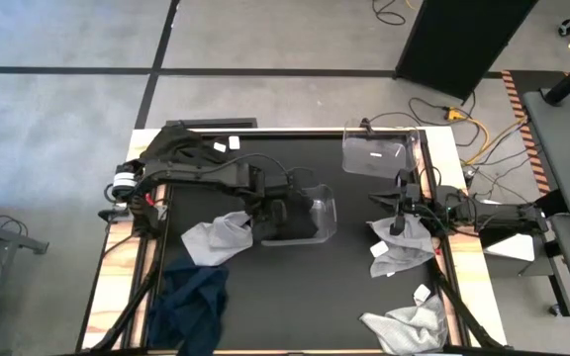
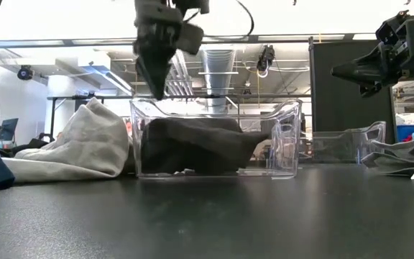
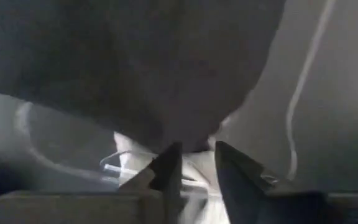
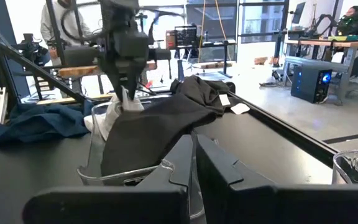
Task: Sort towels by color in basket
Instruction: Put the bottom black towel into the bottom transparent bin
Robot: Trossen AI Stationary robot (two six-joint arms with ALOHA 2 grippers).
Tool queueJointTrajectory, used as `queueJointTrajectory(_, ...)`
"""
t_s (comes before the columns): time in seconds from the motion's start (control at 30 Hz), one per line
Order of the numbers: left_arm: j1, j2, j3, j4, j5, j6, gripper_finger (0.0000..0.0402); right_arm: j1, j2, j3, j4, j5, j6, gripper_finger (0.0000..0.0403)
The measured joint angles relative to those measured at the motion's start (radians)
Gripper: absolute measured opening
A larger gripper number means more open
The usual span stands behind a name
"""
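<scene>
1. Hovering over the clear bin (image 1: pixel 310 216), your left gripper (image 2: pixel 153 72) hangs with its fingers nearly together – nothing held between them.
2. Directly under that gripper, a black towel (image 2: pixel 200 144) lies inside the bin; a light grey towel (image 1: pixel 218 237) lies just beside the bin, with a navy towel (image 1: pixel 194 297) beyond it.
3. Your right gripper (image 4: pixel 194 146) waits well off to the side, fingers pressed together and empty – another grey towel (image 1: pixel 404 247) below it.

A black towel (image 1: pixel 287 219) fills the clear bin (image 1: pixel 326 212) — a light grey towel (image 1: pixel 216 238) and a navy towel (image 1: pixel 193 300) lie on the black table (image 1: pixel 305 297).
</scene>
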Motion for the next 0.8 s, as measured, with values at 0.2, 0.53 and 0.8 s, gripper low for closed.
queueJointTrajectory(0.2,0.006,-0.002,0.097,0.148,-0.161,0.041,0.0144,0.000,0.000,0.000,0.000,0.000,0.000,0.0013)
queueJointTrajectory(0.53,0.086,0.127,0.013,0.228,-0.248,-0.016,0.0153,0.000,0.000,0.000,0.000,0.000,0.000,0.0013)
queueJointTrajectory(0.8,0.059,0.269,0.000,0.217,-0.120,-0.007,0.0153,0.000,0.000,0.000,0.000,0.000,0.000,0.0013)
